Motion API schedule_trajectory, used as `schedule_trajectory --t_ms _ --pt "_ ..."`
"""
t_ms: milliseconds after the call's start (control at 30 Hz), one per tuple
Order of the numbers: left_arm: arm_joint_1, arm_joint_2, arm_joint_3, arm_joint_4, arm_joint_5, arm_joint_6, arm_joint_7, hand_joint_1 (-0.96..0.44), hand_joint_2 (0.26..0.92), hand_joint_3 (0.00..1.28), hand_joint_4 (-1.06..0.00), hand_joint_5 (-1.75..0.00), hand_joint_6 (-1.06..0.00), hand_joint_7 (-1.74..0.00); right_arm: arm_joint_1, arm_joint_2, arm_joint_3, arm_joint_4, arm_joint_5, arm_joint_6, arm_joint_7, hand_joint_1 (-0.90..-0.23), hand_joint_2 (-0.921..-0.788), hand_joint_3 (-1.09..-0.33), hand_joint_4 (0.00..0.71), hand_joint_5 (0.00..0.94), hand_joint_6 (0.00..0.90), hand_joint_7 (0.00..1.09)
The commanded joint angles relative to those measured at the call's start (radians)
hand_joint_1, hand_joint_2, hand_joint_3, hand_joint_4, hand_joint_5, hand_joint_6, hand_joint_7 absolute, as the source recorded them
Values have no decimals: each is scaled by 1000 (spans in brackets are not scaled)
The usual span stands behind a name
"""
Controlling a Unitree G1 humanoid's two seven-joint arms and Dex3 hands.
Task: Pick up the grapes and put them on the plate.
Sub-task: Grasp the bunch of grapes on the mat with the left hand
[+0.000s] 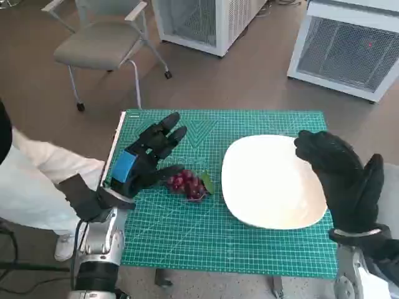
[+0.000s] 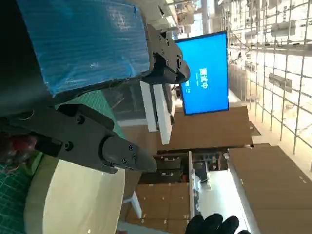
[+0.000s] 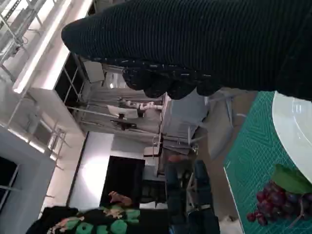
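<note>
Looking down from the head view, we see the grapes (image 1: 187,184), a small dark red bunch with a green leaf (image 1: 206,182), lying on the green cutting mat (image 1: 187,237) that covers the table, just beside the near-left rim of the white plate (image 1: 268,205) but not on it. Our left hand (image 1: 146,159), black with blue tape over its back, hangs over the mat just beside the bunch, its fingers (image 1: 168,128) stretched out and apart toward the far edge; the thumb reaches toward the grapes, and we cannot tell whether it touches them, but nothing is held. Our right hand (image 1: 340,174), in the black knitted glove, hovers over the plate's right side with its fingers lightly curved and spread, holding nothing. In the left wrist view we see the taped back, the black fingers parted over the plate's pale rim, and a blur of red fruit at the picture's edge. In the right wrist view the glove spans the top, with the grapes and leaf on the mat beside the plate's rim. A grey chair (image 1: 103,40) stands on the floor beyond the table, and two white cabinets (image 1: 349,43) stand further off.
</note>
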Motion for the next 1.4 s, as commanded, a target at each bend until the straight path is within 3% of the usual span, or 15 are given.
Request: schedule_trajectory --t_ms 33,767,1400 --pt "10 6 2 -14 -5 0 -1 -241 921 15 -366 -6 -412 -1 -1 0 5 25 0 15 6 -345 -921 -589 418 844 247 987" --pt "28 16 2 -45 -11 13 -12 -250 921 18 -370 -4 -416 -2 -79 -5 11 105 -4 9 19 -338 -921 -589 426 842 244 979" --pt "52 14 3 -78 -15 13 -25 -264 921 22 -368 -2 -415 -1 -90 -10 9 110 1 16 38 -336 -921 -591 430 833 247 973"
